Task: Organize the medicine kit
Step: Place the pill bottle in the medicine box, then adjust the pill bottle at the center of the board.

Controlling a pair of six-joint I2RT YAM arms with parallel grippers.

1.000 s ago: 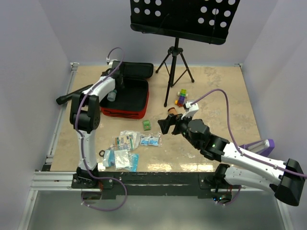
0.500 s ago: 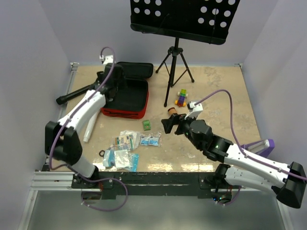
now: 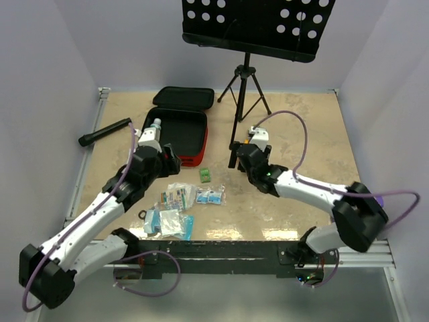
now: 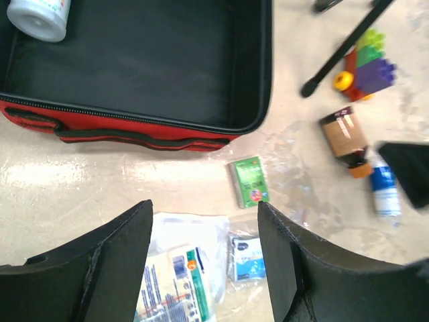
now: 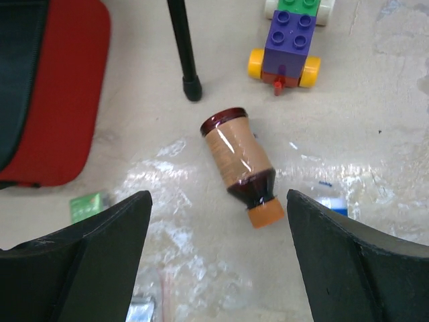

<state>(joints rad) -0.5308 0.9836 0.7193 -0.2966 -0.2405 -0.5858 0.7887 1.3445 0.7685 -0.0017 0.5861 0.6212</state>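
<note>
From above, you see the medicine kit (image 3: 188,131) lying open at the back left of the worktop (image 3: 301,127). Left wrist: your left tool (image 4: 204,208) is spread wide, near its red front wall. Right wrist: your right tool (image 5: 218,198) gapes over a lying brown bottle (image 5: 238,164).

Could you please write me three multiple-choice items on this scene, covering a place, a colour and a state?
1. Where is the white bottle? A inside the red case; B outside it; C in a gripper.
2. What colour is the brown bottle's cap? A white; B orange; C green.
3. How is the right gripper? A shut on the bottle; B shut on the case; C open, empty.
Answers: A, it lies in the case's corner; B, the right wrist view shows orange; C, fingers apart, nothing between.
</note>
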